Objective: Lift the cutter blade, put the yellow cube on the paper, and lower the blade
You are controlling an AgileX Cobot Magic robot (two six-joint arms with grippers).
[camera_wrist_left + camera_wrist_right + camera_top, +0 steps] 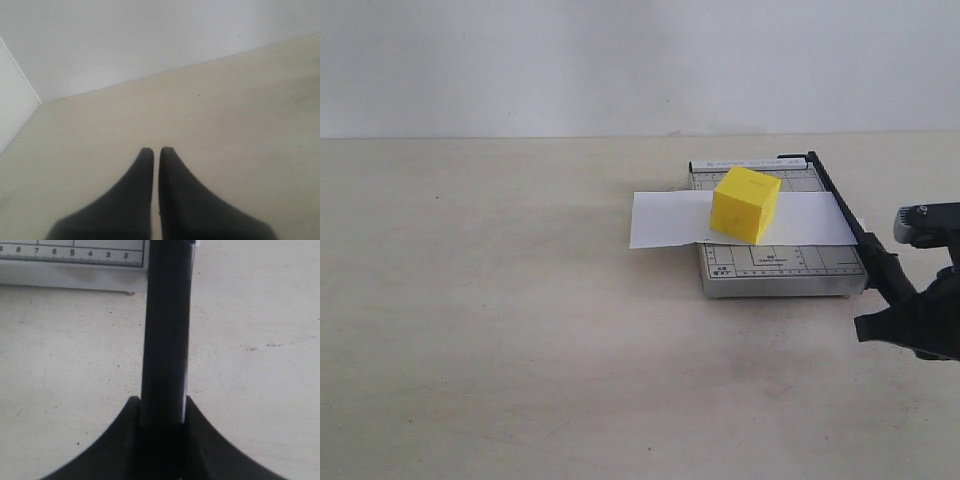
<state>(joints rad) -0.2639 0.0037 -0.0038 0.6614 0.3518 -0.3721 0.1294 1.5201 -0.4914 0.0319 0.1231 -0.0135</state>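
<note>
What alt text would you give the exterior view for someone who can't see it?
A bright yellow cube sits on a white paper strip laid across a small grey gridded cutter base on a pale table. The long black cutter blade lies along the base's right edge, its handle gripped by the black right gripper.

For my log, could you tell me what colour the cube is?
Bright yellow cube; clearest in the exterior view.
</note>
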